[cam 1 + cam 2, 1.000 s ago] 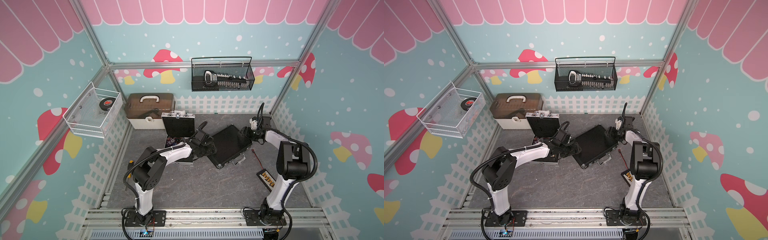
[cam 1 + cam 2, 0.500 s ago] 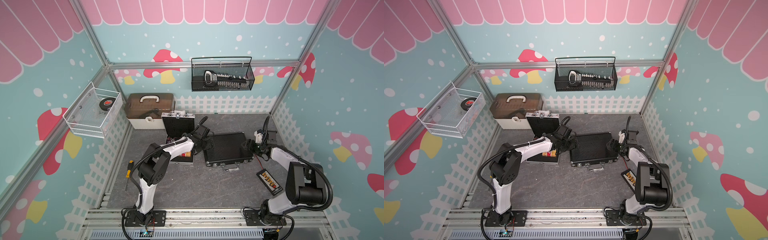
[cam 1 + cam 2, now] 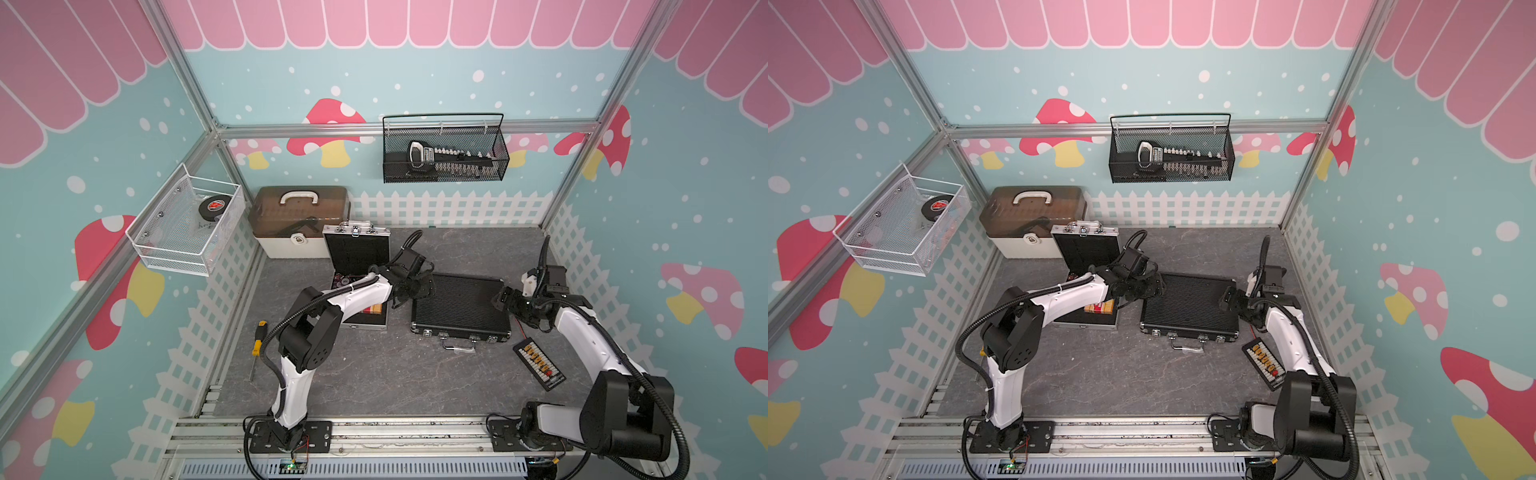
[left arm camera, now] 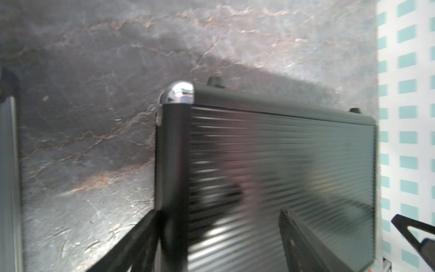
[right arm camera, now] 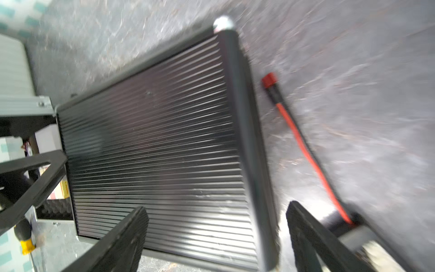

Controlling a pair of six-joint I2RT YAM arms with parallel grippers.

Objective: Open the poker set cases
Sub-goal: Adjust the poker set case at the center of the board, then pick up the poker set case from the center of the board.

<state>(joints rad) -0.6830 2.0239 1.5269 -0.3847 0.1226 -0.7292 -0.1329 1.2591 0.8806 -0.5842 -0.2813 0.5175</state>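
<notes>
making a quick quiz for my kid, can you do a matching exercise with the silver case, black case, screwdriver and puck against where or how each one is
Things
1. silver case
2. black case
3. screwdriver
4. puck

Place or state
a. in the white wire basket
b. shut, lying flat
c. open, lid raised
d. at the table's left edge

Pairs: 1-c, 2-b, 3-d, 4-a

Black case: ribbed glossy shell, chrome corner. Tabletop: matt grey stone-look.
</notes>
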